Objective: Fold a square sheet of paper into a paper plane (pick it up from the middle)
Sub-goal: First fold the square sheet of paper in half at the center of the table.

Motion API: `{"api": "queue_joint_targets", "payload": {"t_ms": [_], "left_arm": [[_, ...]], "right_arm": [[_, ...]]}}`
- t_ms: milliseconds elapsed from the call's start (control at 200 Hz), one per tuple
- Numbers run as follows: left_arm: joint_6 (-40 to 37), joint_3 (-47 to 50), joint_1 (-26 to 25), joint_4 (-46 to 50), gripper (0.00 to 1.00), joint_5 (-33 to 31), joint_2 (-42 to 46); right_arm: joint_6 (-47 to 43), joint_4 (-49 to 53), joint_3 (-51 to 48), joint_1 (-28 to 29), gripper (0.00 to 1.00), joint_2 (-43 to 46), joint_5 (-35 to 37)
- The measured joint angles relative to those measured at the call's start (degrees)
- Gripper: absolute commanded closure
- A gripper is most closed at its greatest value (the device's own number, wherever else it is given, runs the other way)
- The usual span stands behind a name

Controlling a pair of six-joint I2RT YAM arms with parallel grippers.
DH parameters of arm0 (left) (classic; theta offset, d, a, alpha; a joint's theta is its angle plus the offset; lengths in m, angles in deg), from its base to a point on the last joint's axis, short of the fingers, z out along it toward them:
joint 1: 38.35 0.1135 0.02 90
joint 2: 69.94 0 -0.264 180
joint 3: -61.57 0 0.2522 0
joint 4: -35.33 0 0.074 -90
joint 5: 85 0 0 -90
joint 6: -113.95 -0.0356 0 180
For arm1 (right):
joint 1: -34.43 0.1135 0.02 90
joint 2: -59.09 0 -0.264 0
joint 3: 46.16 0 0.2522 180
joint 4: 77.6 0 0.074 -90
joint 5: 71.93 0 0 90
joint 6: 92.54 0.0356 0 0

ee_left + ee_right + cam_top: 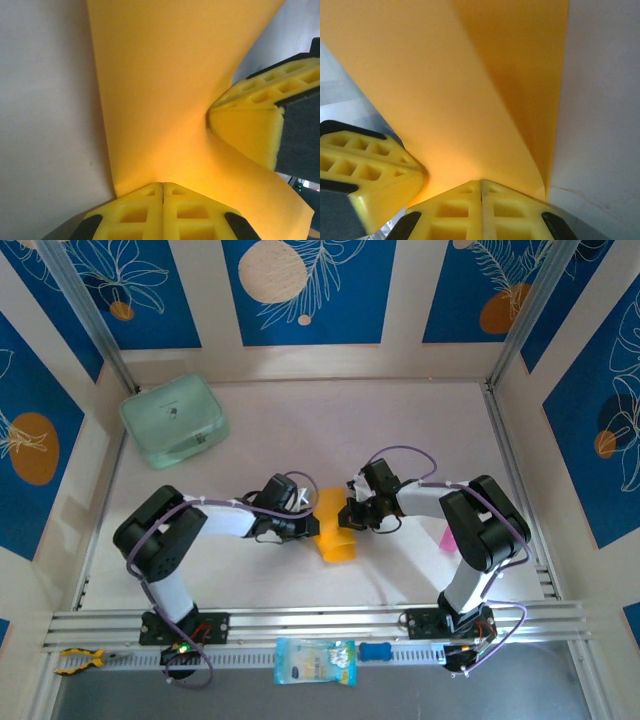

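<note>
The orange-yellow sheet of paper (336,540) is folded and stands bowed on the white table between the two arms. My left gripper (312,525) meets it from the left and my right gripper (347,515) from the right. In the left wrist view the jaws of the left gripper (163,184) are shut, with the paper (160,100) running into their tips. The right gripper's fingers (250,130) pinch a dent into it. In the right wrist view the right gripper (481,181) is shut on the paper (470,100), with the left fingers (365,170) beside it.
A mint-green rounded case (175,420) lies at the back left. A pale blue packet (314,660) and a small blue piece (375,651) sit on the front rail. A yellow-handled tool (78,660) lies at the front left. Walls close in on three sides.
</note>
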Motion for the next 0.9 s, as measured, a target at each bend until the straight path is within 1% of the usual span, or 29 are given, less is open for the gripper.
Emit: {"api": "queue_joint_targets", "payload": {"t_ms": [115, 405, 615, 755, 900], "left_arm": [[0.57, -0.87, -0.11, 1.55, 1.00, 0.68, 1.92], [2.95, -2.45, -1.25, 1.46, 1.00, 2.14, 1.03], [2.84, 0.35, -1.25, 1.60, 1.00, 2.34, -0.83], [1.25, 0.50, -1.25, 1.81, 1.00, 2.16, -0.63], [0.26, 0.35, -1.44, 4.87, 1.00, 1.22, 0.90]], "right_arm": [[0.13, 0.00, 0.00, 0.00, 1.00, 0.00, 0.00], [0.26, -0.02, 0.00, 0.00, 1.00, 0.00, 0.00], [0.33, -0.04, 0.00, -0.02, 1.00, 0.00, 0.00], [0.33, -0.11, -0.04, 0.00, 1.00, 0.00, 0.00], [0.35, -0.11, -0.04, 0.00, 1.00, 0.00, 0.00]]}}
